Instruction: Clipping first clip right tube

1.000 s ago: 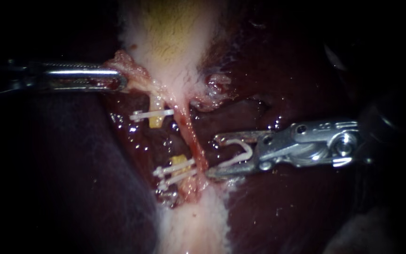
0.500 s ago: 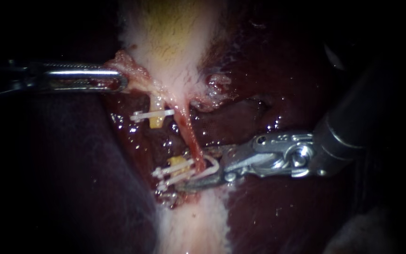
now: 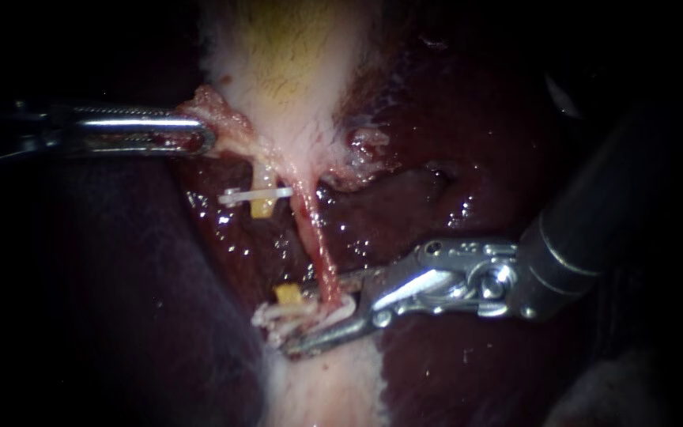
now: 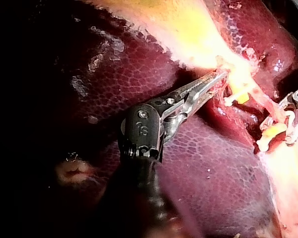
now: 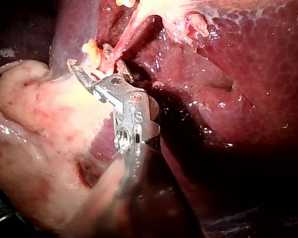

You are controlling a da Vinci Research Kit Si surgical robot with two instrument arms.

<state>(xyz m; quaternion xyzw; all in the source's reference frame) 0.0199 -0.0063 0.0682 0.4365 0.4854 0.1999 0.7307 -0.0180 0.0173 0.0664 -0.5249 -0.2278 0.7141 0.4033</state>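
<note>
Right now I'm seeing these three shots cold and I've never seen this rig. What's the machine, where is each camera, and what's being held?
It is a surgical robot on a bench, working on a pig's liver outside the body. Two thin shafts each end in small jaws. The endoscope view is shot close over the tissue. The two wrist views come from cameras on each arm, looking along its own shaft. The left instrument, entering from the left, has its jaws shut on the edge of the pale tissue. The right instrument carries a white clip in its jaws, which straddle the reddish right tube. Other clips already sit on the yellow stumps beside it.
</note>
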